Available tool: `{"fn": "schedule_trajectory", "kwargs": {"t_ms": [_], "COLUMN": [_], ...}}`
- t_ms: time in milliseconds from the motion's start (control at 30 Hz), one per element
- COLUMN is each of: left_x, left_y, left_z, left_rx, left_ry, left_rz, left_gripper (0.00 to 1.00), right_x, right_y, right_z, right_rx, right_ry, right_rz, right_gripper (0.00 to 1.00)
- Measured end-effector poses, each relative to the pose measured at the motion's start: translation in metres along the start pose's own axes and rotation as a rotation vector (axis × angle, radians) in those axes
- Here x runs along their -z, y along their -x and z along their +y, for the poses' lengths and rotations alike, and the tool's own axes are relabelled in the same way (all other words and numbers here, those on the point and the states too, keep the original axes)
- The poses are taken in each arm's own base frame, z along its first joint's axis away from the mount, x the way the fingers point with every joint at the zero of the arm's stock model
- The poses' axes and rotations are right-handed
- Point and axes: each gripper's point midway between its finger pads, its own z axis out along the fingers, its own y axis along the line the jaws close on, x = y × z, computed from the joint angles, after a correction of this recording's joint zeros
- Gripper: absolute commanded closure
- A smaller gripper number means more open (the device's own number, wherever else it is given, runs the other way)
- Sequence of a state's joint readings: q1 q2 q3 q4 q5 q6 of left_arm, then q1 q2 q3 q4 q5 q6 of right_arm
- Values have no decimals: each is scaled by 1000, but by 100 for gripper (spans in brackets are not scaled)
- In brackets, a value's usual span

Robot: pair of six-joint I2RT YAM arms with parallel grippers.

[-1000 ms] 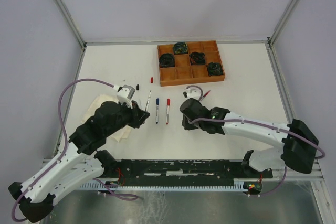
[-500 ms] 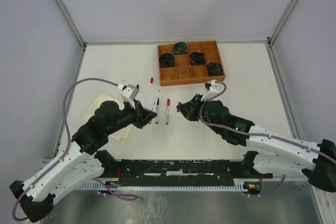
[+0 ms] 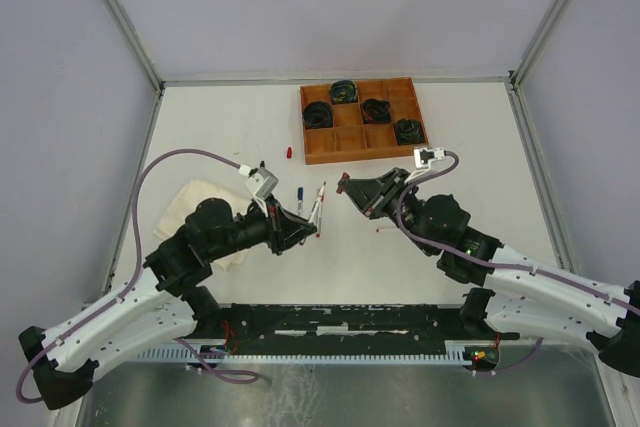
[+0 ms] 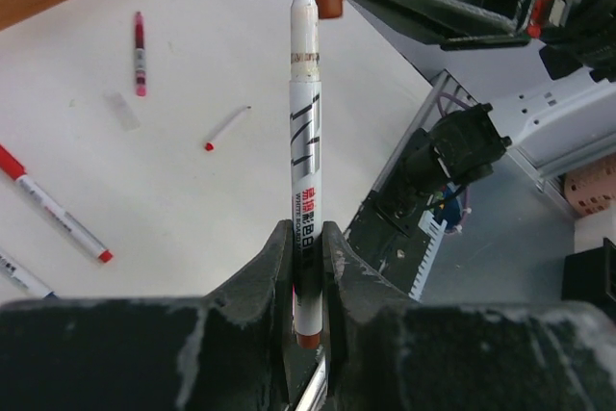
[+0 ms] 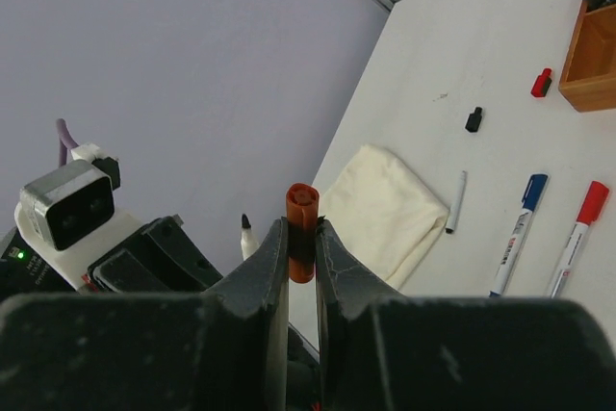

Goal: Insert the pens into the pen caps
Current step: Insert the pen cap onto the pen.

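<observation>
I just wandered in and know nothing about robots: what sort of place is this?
Probably a robotics lab test cell: plain walls and a metal frame enclose a white table, and two bolted-on arms work there, the left claw holding a pen, the right claw a brown cap.

held pen (image 4: 305, 141): white barrel with black strokes and red print, dark tip bared, clamped by its tail in the left gripper (image 4: 306, 238) above the counter (image 3: 470, 147), tip just beside the brown cap (image 5: 301, 201) pinched in the right gripper (image 5: 301, 243). lying mid-counter: blue-capped pen (image 5: 515, 235) and red-capped pen (image 5: 575, 238) side by side, thin uncapped pen (image 5: 456, 201) toward the left edge, short red-tipped pen (image 3: 385, 229) toward the near edge, reddish pen (image 4: 140, 53) beyond it. loose toward the far edge, left of middle: red cap (image 3: 289, 153), black cap (image 5: 474, 119), apart.
</observation>
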State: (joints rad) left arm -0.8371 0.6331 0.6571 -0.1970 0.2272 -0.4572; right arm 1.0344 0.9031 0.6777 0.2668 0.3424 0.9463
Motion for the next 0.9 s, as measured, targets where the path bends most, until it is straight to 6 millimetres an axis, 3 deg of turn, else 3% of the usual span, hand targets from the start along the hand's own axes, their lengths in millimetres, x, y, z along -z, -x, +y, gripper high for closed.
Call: {"fn": "schedule_trajectory", "kwargs": {"t_ms": [233,900], "left_x": [-6,-9], "left_y": [-15,-19], "left_z": [-21,-18], "left_rx": [-3,-6], "left_ry": [-61,-43], "left_rz": [24,17], "left_gripper": [97,97], "right_x": [5,6], "right_y": [11,18], "right_z": [2,13], "right_rx": [-37,-62], "right_ry": [17,59], "right_rz": [-55,-78], "right_gripper": [97,97]}}
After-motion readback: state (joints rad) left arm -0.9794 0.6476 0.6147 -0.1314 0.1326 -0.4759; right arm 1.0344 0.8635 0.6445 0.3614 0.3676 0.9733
